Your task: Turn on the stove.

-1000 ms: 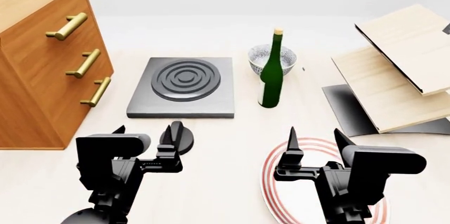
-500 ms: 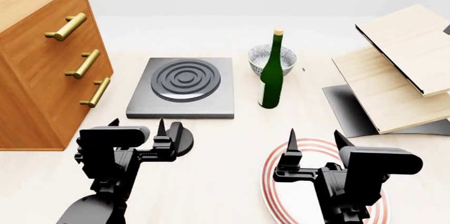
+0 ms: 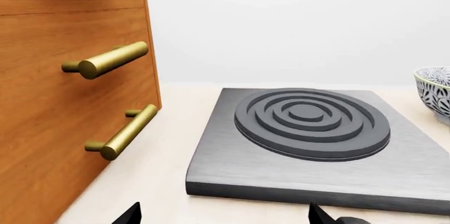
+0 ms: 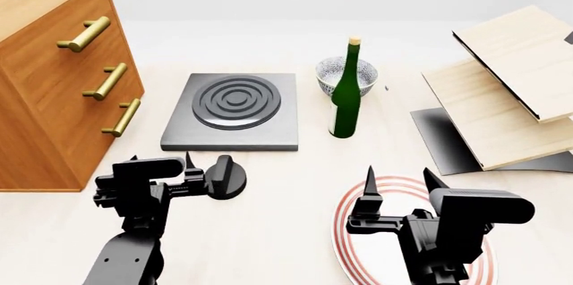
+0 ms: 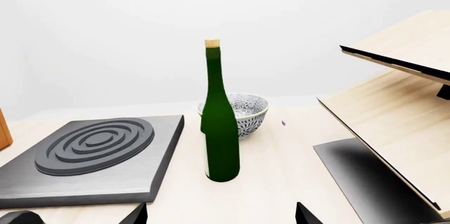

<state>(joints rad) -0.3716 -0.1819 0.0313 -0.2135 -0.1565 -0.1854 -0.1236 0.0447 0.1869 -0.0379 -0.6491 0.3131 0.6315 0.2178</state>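
Stove knob (image 4: 225,176) beside left gripper (image 4: 161,164)

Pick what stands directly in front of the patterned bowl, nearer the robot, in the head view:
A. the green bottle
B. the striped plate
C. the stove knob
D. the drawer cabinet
A. The green bottle stands upright just in front of the bowl, partly covering it; the knob lies near the left gripper, well away.
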